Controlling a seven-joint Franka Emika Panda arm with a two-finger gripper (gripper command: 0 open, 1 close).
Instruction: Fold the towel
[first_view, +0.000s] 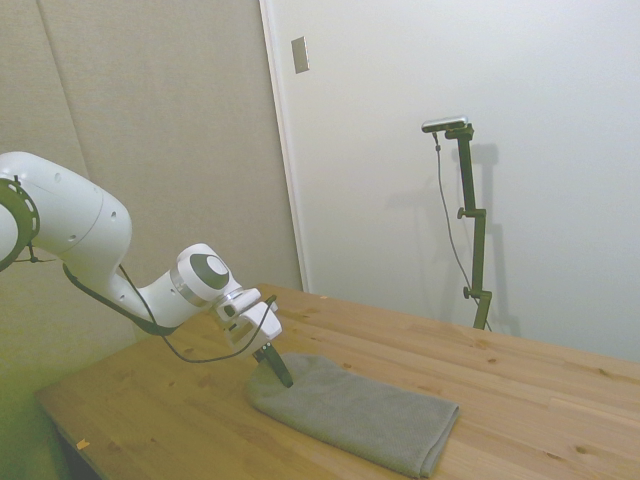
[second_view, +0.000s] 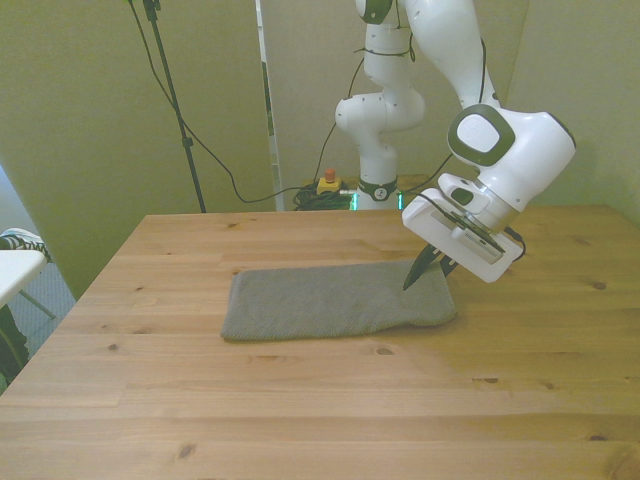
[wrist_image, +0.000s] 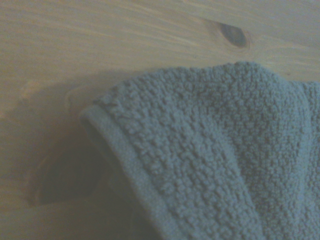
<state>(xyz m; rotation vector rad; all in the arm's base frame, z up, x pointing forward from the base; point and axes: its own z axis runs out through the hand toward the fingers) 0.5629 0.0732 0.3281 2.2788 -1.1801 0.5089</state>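
Note:
The grey-brown towel (second_view: 320, 298) lies as a flat, long folded strip across the middle of the wooden table (second_view: 300, 400). Its end at the front view's right sits under my gripper (second_view: 422, 277). In the side view that is the towel's (first_view: 360, 412) left end, where my gripper (first_view: 277, 372) tilts down onto the cloth. The fingers are pinched together on the towel's edge. Close up in the wrist view, a hemmed corner of the towel (wrist_image: 210, 150) is bunched and raised slightly, with a dark shadow on the wood beneath it.
Behind the table's far edge, a small yellow box with a red button (second_view: 327, 182) sits among cables. A white object (second_view: 15, 270) pokes in at the front view's left edge. Bare wood (first_view: 560, 400) surrounds the towel.

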